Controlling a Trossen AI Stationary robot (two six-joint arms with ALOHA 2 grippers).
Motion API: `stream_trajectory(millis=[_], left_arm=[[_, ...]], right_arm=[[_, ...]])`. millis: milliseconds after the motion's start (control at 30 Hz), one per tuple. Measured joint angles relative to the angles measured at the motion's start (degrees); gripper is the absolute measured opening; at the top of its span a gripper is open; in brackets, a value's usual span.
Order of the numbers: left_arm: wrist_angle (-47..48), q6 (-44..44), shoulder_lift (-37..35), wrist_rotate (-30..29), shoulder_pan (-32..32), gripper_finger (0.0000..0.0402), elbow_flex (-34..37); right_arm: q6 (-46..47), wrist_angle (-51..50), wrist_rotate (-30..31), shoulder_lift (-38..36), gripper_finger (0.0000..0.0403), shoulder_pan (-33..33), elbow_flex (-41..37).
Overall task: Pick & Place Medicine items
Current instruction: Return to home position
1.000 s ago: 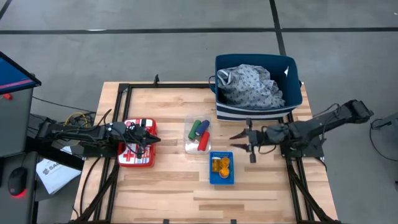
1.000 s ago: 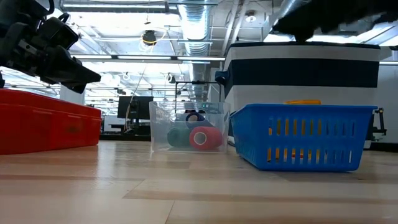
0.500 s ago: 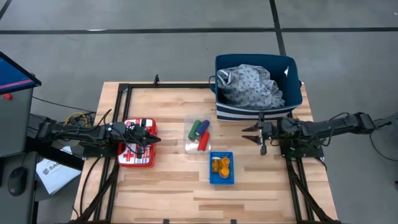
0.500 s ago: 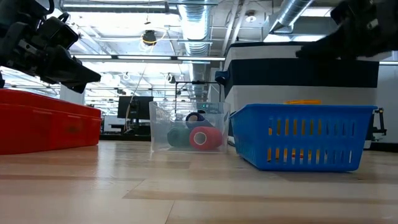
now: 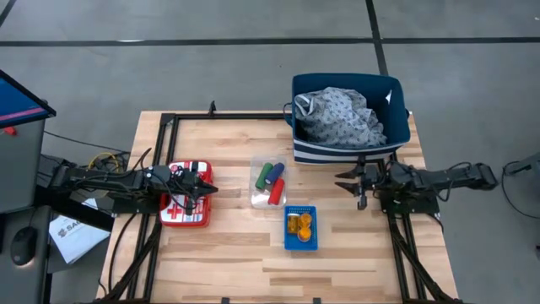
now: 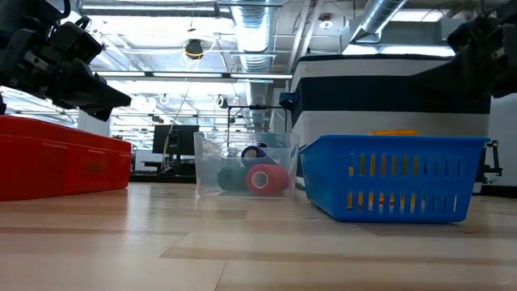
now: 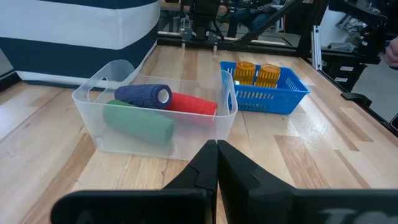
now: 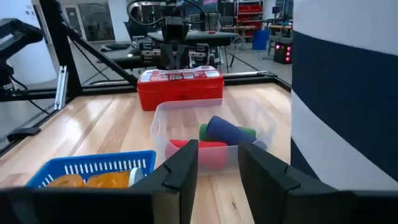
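Note:
Orange pill bottles [image 5: 299,224] stand in a small blue basket [image 5: 301,243] near the table's middle. Red, green and dark-blue tubes [image 5: 271,179] lie in a clear container [image 7: 93,99] just beyond it. My left gripper [image 5: 205,187] is shut and hovers over the red-and-white first-aid case [image 5: 179,211] at the left, holding nothing; its fingers [image 7: 216,155] point level at the container. My right gripper [image 5: 342,183] stands open and empty at the right, beside the big bin, and looks level [image 8: 219,152] across at the tubes [image 8: 225,131] and the bottles [image 8: 93,180].
A big navy-and-white bin [image 5: 396,139] holding a grey-white patterned cloth [image 5: 342,116] stands at the far right of the table. Black frame rails [image 5: 169,127] run along the table's left, far and right sides. Bare wood lies toward the near edge [image 5: 253,270].
My right gripper has drawn back toward the table's right edge, away from the blue basket and the clear container. It has sunk a little and stays open. The left arm and all the items have kept still.

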State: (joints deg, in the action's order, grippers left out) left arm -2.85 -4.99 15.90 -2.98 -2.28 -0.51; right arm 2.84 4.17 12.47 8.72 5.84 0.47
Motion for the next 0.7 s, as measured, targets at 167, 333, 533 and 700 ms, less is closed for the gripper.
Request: stream_trajectory(millis=[167, 333, 533, 700], left_arm=[[-0.08, 0.0, 0.02, 0.02, 0.0, 0.0001, 0.0], [-0.15, 0.0, 0.02, 0.02, 0.0, 0.0001, 0.0], [-0.16, 0.0, 0.02, 0.02, 0.02, 0.0001, 0.0], [-0.17, 0.0, 0.02, 0.02, 0.0, 0.0001, 0.0]], right_arm=[[0.18, -1.44, -0.53, -4.11, 0.0111, 0.09, 0.0], [0.18, -1.42, -0.57, -6.94, 0.0111, -0.02, -0.02], [2.0, -1.37, -0.56, -7.7, 0.0111, 0.0, -0.04], [9.16, -0.65, -0.52, -7.68, 0.0111, 0.0, -0.07]])
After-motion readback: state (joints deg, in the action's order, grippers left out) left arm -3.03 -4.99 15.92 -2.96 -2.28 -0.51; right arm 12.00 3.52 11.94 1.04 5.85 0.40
